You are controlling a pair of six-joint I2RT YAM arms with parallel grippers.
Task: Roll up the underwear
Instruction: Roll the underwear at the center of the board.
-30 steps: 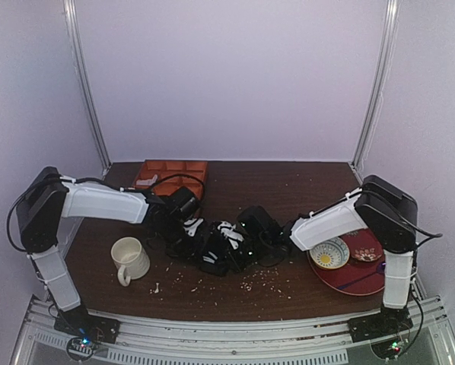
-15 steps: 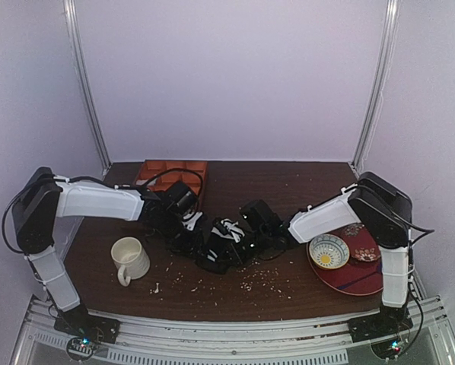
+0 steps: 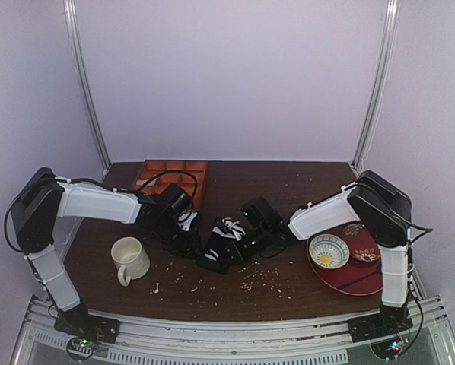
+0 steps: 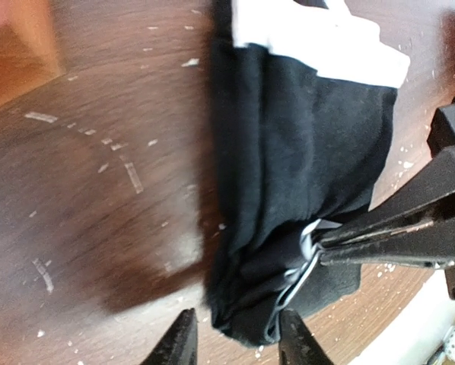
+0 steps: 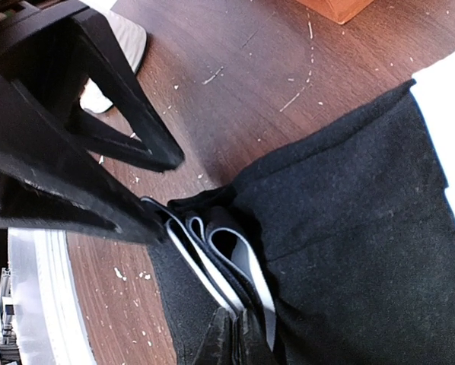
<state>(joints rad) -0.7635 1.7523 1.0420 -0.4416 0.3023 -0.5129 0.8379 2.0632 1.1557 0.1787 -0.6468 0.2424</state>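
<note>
At surface centre: right tool point(image 5: 233, 334) clenched on underwear point(image 4: 303, 175) layered edge; left tool point(image 4: 233, 334) released beside it. Keep layers tight, roll evenly.

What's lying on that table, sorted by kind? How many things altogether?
Black underwear: 1 bundle, pieces not separable
Cream mug: 1
Orange compartment tray: 1
Red plate: 1
Bowls: 2, patterned bowl, small dark bowl
Blue utensil: 1
Total: 7
</note>
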